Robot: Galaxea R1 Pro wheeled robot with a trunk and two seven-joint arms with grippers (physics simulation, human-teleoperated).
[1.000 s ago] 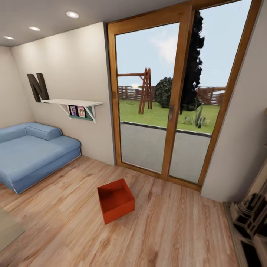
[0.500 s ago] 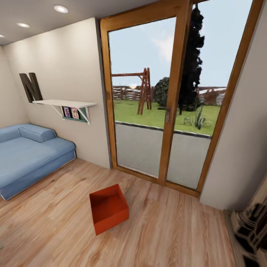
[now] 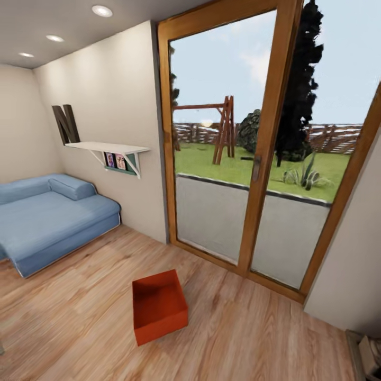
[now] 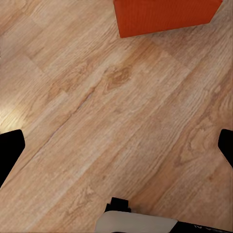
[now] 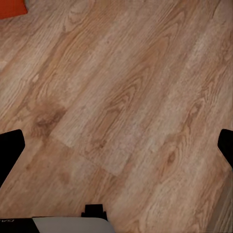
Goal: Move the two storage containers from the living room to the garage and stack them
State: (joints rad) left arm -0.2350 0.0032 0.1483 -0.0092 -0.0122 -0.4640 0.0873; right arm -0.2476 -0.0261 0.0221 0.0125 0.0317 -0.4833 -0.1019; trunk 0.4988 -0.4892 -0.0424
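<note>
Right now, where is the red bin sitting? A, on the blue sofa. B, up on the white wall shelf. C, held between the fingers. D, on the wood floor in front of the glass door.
D: the bin rests open side up on the wood floor, in front of the glass door, apart from the sofa.

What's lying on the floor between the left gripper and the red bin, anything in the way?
Nothing visible. In the left wrist view only bare wood floor lies between the open left gripper and the bin. From the head view, the bin sits alone on the planks, apart from the sofa and glass door.
</note>
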